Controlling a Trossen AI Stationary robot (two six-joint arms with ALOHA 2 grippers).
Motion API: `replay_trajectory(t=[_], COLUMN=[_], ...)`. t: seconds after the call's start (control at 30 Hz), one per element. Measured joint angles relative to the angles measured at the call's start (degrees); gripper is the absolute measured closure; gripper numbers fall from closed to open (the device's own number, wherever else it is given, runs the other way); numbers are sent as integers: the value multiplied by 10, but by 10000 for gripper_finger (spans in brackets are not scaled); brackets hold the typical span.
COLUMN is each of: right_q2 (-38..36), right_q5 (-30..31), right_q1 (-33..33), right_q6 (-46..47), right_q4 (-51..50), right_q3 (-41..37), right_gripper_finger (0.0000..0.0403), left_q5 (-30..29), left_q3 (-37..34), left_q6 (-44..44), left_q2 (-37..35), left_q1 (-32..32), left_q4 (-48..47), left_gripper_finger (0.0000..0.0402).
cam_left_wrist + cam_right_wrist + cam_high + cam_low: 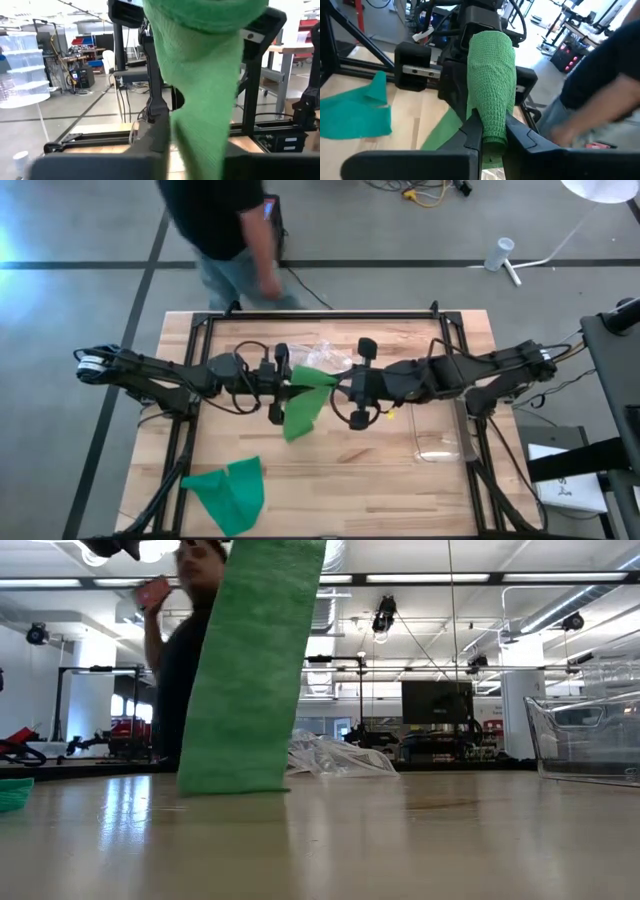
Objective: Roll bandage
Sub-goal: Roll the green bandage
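Note:
A partly rolled green bandage (313, 378) is held up between my two grippers over the middle of the table. Its rolled part (490, 85) lies level between them. Its loose tail (250, 670) hangs down, and the lower end (232, 780) rests on the tabletop. My left gripper (287, 383) comes in from the table's left and is closing just below the roll. My right gripper (340, 387) comes in from the right and is shut on the roll's right end. A second green bandage (232, 492) lies crumpled near the front left. My left gripper is just below the roll's free left end (487, 42), coming in level from the table's left along the roll. The bandage (200, 75) itself partly hides the fingers in the left wrist view. My right gripper pinches the roll's right end (492, 132) between its two fingers (472, 132), level from the table's right and pointing along the roll. The roll is lifted clear, and the tail hangs slack from it down to the table.
Crumpled clear plastic wrap (325, 358) lies just behind the grippers. A clear container (440, 445) stands at the right. A person (225, 220) stands at the table's far edge. Bare wood (360, 490) lies at the front centre.

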Motion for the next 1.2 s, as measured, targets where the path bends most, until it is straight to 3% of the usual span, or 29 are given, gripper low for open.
replay_trajectory(t=[0.17, 0.4, 0.8, 0.97, 1.2], right_q2=[-17, -66, -109, -83, -42], right_q5=[-6, -59, -56, -55, -55], right_q1=[0, -4, -15, -15, -10], right_q6=[13, 36, 24, -12, -47], right_q4=[-1, -23, -51, -32, -26], right_q3=[5, 9, 3, -13, -26], right_gripper_finger=[368, 368, 370, 373, 373], left_q5=[-21, -36, -12, -11, -15], left_q3=[0, 0, 0, 0, -8], left_q6=[0, 26, 68, 96, 123], left_q2=[0, 0, -1, -13, -79], left_q1=[3, 26, 32, 22, 17], left_q4=[-13, -60, -50, -55, -96], left_gripper_finger=[399, 401, 398, 370, 291])
